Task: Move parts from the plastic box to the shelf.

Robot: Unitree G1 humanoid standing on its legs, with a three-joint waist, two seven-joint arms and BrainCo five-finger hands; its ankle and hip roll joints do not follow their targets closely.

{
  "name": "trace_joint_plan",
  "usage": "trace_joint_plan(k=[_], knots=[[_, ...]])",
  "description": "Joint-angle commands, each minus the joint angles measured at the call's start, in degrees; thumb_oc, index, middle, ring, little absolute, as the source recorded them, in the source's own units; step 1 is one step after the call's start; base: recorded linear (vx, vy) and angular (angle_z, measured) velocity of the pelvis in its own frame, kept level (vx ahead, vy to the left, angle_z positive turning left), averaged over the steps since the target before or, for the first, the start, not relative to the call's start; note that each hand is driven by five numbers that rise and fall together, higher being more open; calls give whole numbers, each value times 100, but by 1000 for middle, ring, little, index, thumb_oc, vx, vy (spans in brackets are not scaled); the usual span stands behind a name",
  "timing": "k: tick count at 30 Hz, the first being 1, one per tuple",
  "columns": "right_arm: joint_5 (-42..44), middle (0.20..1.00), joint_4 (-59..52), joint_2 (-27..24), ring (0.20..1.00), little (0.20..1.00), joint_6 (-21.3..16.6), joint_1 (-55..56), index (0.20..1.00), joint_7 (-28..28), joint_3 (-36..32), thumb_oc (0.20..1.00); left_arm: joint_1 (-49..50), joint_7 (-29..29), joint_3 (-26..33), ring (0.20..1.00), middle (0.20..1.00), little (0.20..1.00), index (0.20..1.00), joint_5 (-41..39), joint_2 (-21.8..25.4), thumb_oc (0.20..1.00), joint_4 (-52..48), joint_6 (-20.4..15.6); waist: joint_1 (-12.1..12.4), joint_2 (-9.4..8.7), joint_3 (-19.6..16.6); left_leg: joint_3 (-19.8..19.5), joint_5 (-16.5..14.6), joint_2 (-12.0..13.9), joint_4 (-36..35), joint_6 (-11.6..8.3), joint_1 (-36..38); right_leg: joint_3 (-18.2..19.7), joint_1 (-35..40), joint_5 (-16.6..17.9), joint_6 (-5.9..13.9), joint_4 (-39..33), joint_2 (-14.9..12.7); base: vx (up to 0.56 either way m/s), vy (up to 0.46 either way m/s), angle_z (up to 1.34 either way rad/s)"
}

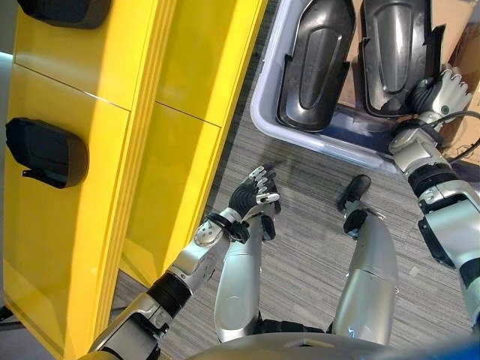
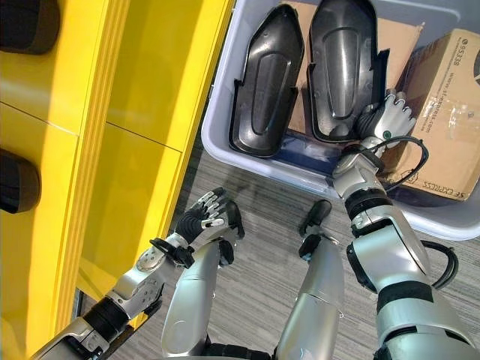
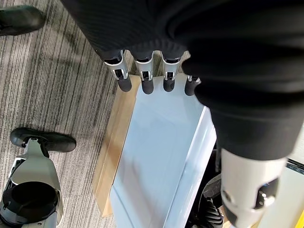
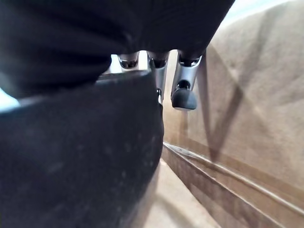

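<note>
A pale plastic box (image 1: 262,112) stands on the floor in front of me with two black shell-shaped parts leaning in it, the left part (image 1: 315,64) and the right part (image 1: 394,52). My right hand (image 1: 442,90) is at the near lower end of the right part, fingers (image 4: 183,90) reaching straight past its edge, the part (image 4: 80,156) close against the palm. My left hand (image 1: 251,196) hangs over the carpet between the box and the yellow shelf (image 1: 90,187), fingers (image 3: 147,83) relaxed and holding nothing.
Two black parts (image 1: 45,154) (image 1: 67,11) sit on the shelf levels at my left. A cardboard box (image 2: 450,97) stands in the plastic box just right of my right hand. Grey carpet lies between shelf and box.
</note>
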Motion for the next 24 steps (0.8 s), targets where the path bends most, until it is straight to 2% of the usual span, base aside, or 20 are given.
trace_joint_plan(k=[1, 3, 4, 6, 10, 13, 15, 18, 19, 20, 21, 22, 24], knots=[[-166, 200, -271, -28, 200, 200, -803, 318, 200, -373, 28, 200, 184, -145, 119, 1000, 1000, 1000, 1000, 106, 217, 1000, -402, -251, -65, 270, 161, 151, -334, 86, -2, -21, 119, 625, 478, -448, 643, 12, 141, -22, 30, -7], [-211, 200, -695, -44, 200, 200, -1034, 479, 200, -436, -96, 200, 273, -167, 203, 1000, 1000, 1000, 1000, 104, 245, 1000, -486, -231, -128, 223, 161, 183, -311, 83, -100, -33, 306, 640, 638, -386, 671, -146, 180, -23, 52, -12], [-196, 200, -1108, -49, 200, 200, -1282, 706, 200, -536, -228, 200, 381, -188, 308, 1000, 1000, 1000, 1000, 136, 262, 1000, -549, -228, -201, 158, 161, 216, -302, 85, -189, -43, 510, 669, 807, -337, 697, -284, 220, -15, 62, -15], [-161, 200, -1505, -44, 200, 200, -1379, 917, 200, -548, -373, 200, 452, -172, 395, 1000, 1000, 1000, 1000, 193, 289, 1000, -597, -220, -277, 96, 161, 242, -299, 84, -271, -53, 696, 701, 976, -296, 719, -433, 257, -10, 62, -10], [-69, 200, -2711, 148, 200, 200, -1531, 1782, 200, -548, -875, 200, 668, -173, 682, 1000, 1000, 1000, 1000, 110, 287, 1000, -716, -180, -546, -174, 161, 324, -268, 112, -626, -88, 1519, 787, 1731, -90, 831, -1014, 313, 13, 99, -22], [199, 200, -3145, 267, 200, 200, -1550, 2039, 200, -633, -1058, 200, 745, 15, 777, 1000, 1000, 1000, 1000, 181, 310, 1000, -812, -165, -565, -379, 161, 264, -251, 160, -823, -105, 2105, 704, 2398, -49, 858, -1276, 324, -7, -10, -28], [508, 200, -3251, 315, 200, 200, -1638, 2016, 200, -392, -1224, 200, 759, 59, 818, 1000, 1000, 1000, 1000, 264, 309, 1000, -810, -128, -534, -500, 161, 147, -204, 251, -982, -163, 2591, 602, 3025, -29, 818, -1531, 386, 35, -63, 2], [1060, 200, -3302, 381, 200, 200, -1805, 2052, 200, 64, -1347, 200, 863, 62, 872, 1000, 1000, 1000, 1000, 294, 274, 1000, -795, -95, -491, -577, 90, 82, -101, 350, -1207, -225, 3064, 499, 3609, -25, 766, -1770, 432, 95, -4, 6], [1613, 200, -3489, 501, 200, 200, -1832, 2271, 200, 614, -1408, 200, 1067, 47, 939, 1000, 1000, 1000, 1000, 314, 211, 1000, -792, -39, -479, -627, -178, 88, 71, 450, -1484, -312, 3343, 412, 3962, 7, 747, -2012, 458, 206, 63, 4], [1787, 200, -3552, 549, 200, 200, -1855, 2376, 200, 878, -1418, 200, 1144, 41, 969, 1000, 1000, 1000, 1000, 322, 190, 1000, -770, -27, -483, -646, -264, 91, 139, 488, -1571, -344, 3429, 387, 4053, 9, 740, -2054, 460, 215, 130, 1], [2056, 200, -3809, 695, 200, 200, -1851, 2679, 200, 1369, -1376, 200, 1349, 51, 1048, 1000, 1000, 1000, 1000, 366, 101, 1000, -710, -41, -486, -678, -457, 183, 361, 578, -1753, -358, 3569, 262, 4240, 110, 684, -2183, 477, 202, 134, -2], [2311, 200, -3962, 784, 200, 200, -1886, 2890, 200, 1787, -1322, 200, 1470, 85, 1099, 1000, 1000, 1000, 1000, 386, 60, 1000, -684, -46, -489, -724, -579, 152, 343, 581, -1837, -429, 3714, 262, 4404, 16, 736, -2206, 465, 224, 180, -1], [2733, 200, -4307, 1062, 200, 200, -1893, 3338, 200, 2715, -1030, 200, 1689, 144, 1254, 1000, 1000, 1000, 1000, 440, -23, 1000, -595, -62, -457, -807, -853, 190, 397, 593, -1924, -442, 3876, 142, 4663, 5, 727, -2297, 473, 177, 184, 4]])
